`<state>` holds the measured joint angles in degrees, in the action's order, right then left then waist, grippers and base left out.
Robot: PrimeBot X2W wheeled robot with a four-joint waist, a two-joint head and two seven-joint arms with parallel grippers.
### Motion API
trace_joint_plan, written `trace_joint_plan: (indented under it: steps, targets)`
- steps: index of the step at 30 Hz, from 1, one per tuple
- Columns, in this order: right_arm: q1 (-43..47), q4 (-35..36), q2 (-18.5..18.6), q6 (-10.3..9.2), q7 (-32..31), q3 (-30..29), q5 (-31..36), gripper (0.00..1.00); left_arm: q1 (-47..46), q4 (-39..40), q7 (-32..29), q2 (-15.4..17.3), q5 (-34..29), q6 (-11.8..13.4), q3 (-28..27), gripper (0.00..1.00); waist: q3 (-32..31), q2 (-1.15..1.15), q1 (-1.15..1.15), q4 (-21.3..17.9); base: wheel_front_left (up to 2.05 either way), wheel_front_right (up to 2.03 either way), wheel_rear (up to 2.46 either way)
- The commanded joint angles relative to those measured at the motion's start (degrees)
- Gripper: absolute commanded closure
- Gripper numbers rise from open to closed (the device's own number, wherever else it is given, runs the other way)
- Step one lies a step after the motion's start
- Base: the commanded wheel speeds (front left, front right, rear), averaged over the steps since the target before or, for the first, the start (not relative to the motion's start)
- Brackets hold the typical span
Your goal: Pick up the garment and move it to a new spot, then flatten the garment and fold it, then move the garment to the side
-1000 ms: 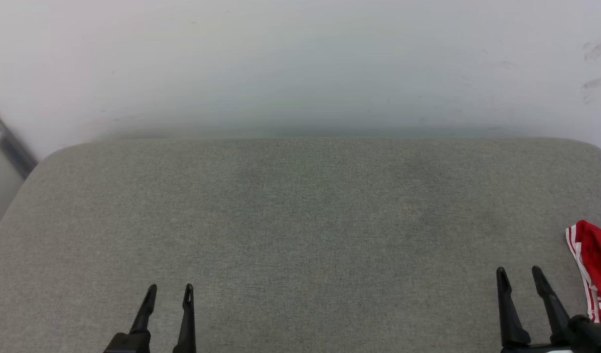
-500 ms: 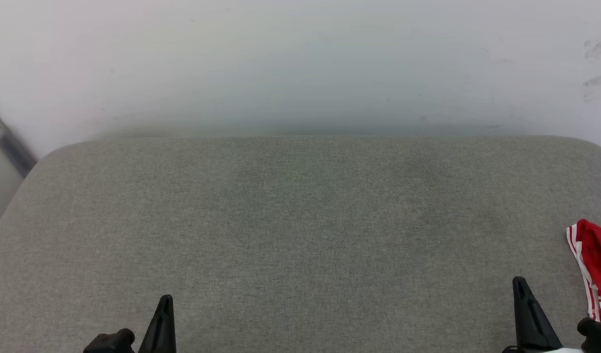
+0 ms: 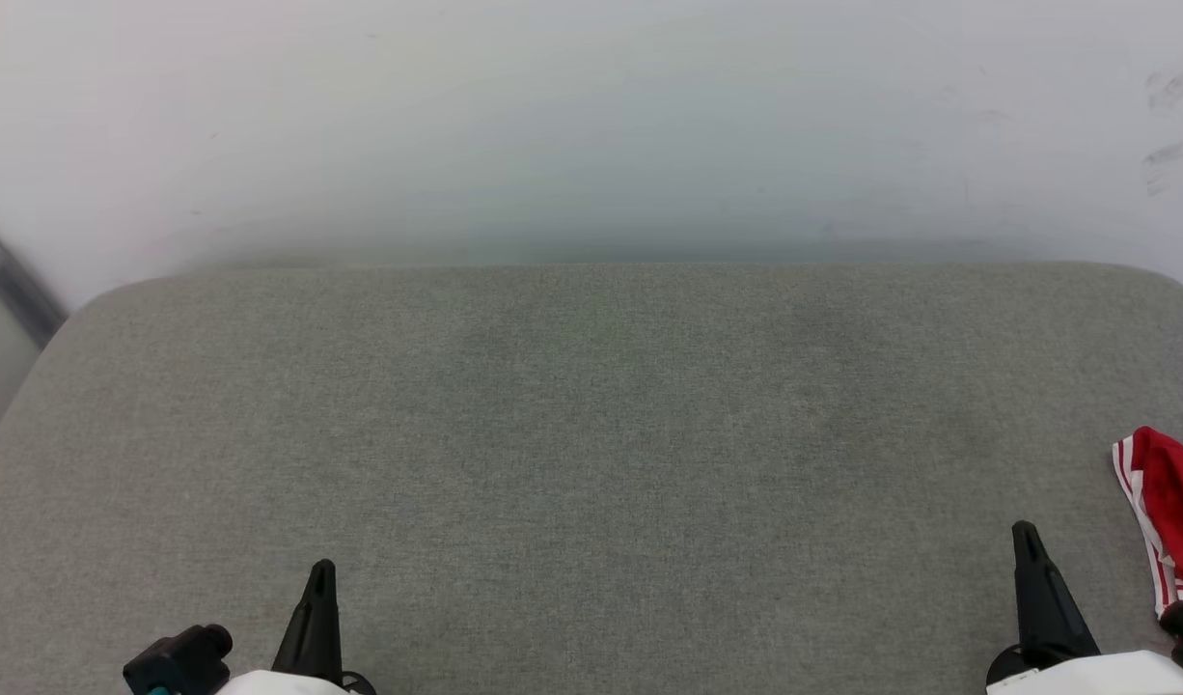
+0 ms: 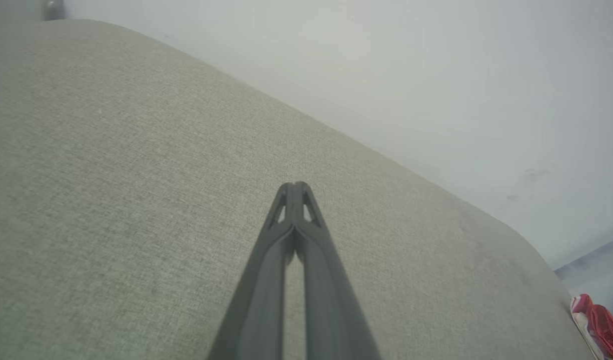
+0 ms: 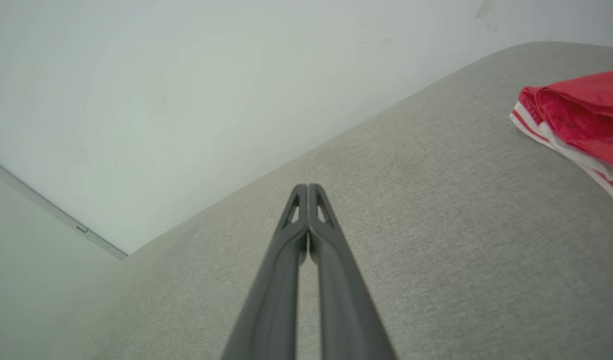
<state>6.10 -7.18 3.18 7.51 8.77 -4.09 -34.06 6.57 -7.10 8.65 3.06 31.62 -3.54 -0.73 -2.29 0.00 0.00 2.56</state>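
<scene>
The garment (image 3: 1170,502) is a red bundle with white and red-striped trim, lying at the far right edge of the grey padded surface (image 3: 591,425); it also shows in the right wrist view (image 5: 581,115) and in the left wrist view (image 4: 599,327). My right gripper (image 3: 1026,541) is at the lower right, just left of the garment and apart from it, fingers pressed together and holding nothing (image 5: 306,189). My left gripper (image 3: 319,577) is at the lower left, far from the garment, also shut and empty (image 4: 294,186).
A pale wall (image 3: 591,125) rises right behind the padded surface's far edge. A grey metal bar (image 3: 13,290) slants down past the surface's far left corner. The surface's corners are rounded.
Both grippers have gone from open to shut on nothing and have barely shifted. The garment has not moved.
</scene>
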Motion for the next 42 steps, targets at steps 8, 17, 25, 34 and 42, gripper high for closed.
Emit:
trace_joint_plan:
  steps: [8,17,25,34,42]
  targets:
    - [-2.93,-0.27,0.40,0.00,-1.90,-0.22,-8.29,1.00,-2.87,-0.33,-1.94,0.40,8.54,-0.71,-0.88,1.00,0.21,0.00,0.00,-0.21,0.00,0.00,0.00]
    - [-4.33,-1.16,0.44,0.00,-3.72,-0.40,-15.47,1.00,-4.38,-1.21,-3.70,0.45,16.01,-1.18,-1.41,1.00,0.43,0.00,0.00,-0.44,0.00,0.00,0.00]
    - [-5.45,-1.91,0.45,-0.01,-5.15,-0.55,-21.27,1.00,-5.56,-1.97,-5.14,0.46,22.08,-1.64,-1.92,1.00,0.63,0.00,0.00,-0.65,0.00,0.00,0.00]
    - [-6.53,-2.62,0.44,-0.01,-6.52,-0.72,-26.65,1.00,-6.69,-2.65,-6.49,0.46,27.64,-1.97,-2.40,1.00,0.83,0.00,0.00,-0.86,0.00,0.00,0.00]
    - [-7.47,-3.23,0.42,-0.01,-7.79,-0.89,-31.59,1.00,-7.74,-3.31,-7.80,0.46,32.84,-2.25,-2.82,1.00,1.02,0.00,0.00,-1.06,0.00,0.00,0.00]
